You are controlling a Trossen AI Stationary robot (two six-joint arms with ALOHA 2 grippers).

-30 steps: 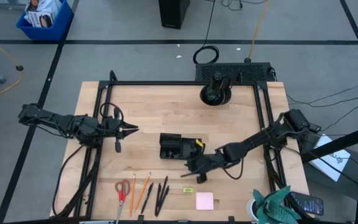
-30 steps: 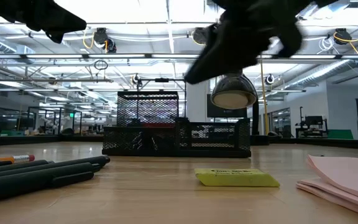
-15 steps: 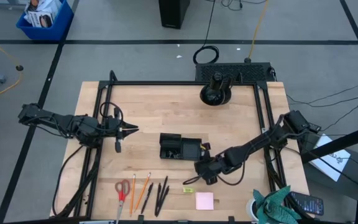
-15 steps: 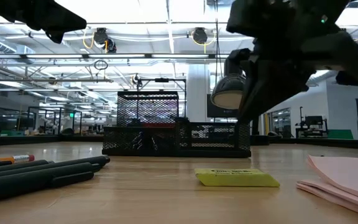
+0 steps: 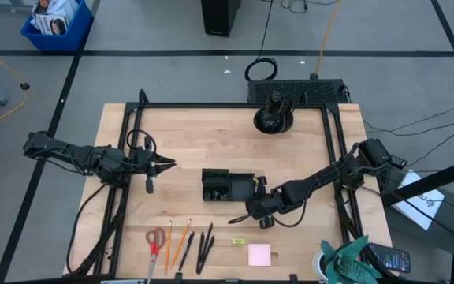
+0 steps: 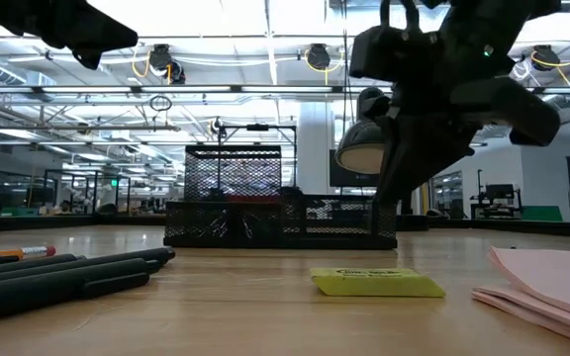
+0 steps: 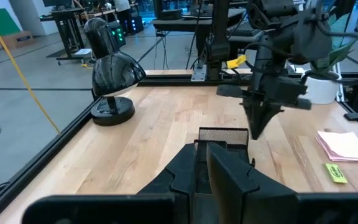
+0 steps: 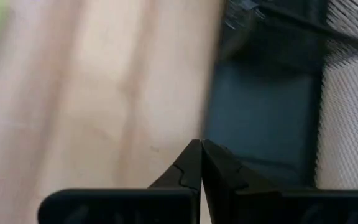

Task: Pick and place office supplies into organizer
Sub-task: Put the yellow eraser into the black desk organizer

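Two grippers are empty: our right gripper [image 5: 252, 207] hangs just beside the mesh organizer [image 5: 227, 186] at the worktop's middle, the left gripper [image 5: 168, 165] waits near the left edge, so next we judge a reach toward the yellow-green piece [image 5: 239, 241] by the front edge.

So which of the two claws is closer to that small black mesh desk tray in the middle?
The right one. The right gripper hangs just off the near right corner of the black mesh tray, fingers shut. The left gripper waits well off to the tray's left, slightly open.
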